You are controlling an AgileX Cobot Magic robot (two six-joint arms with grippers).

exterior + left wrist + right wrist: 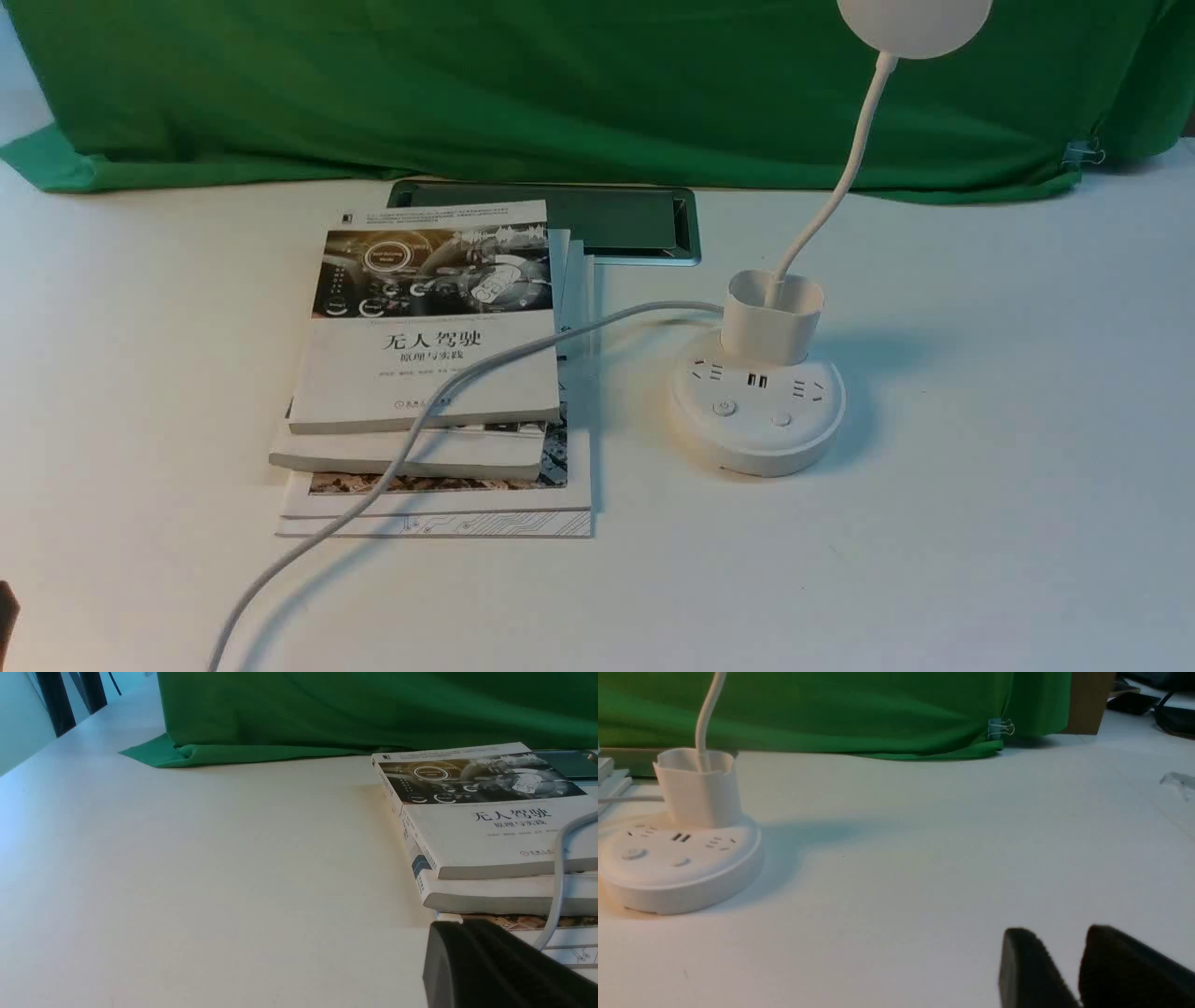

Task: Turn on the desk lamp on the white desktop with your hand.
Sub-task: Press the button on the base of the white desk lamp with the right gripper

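White desk (pixel 980 560) across the front view, green cloth (pixel 560 84) along its far edge, a grey-rimmed hatch (pixel 644 224) just before it. Left of centre, a stack of books (pixel 392 308), partly over the hatch. Right of the books, apart from them, the desk lamp (pixel 758 425) upright on the desk. From its base, a white cable (pixel 420 425) over the books. Right tool (pixel 1059 947) low over the desk, well apart from the lamp, fingers narrowly parted, holding nothing. Left tool (pixel 472 956) near the books, fingers shut.
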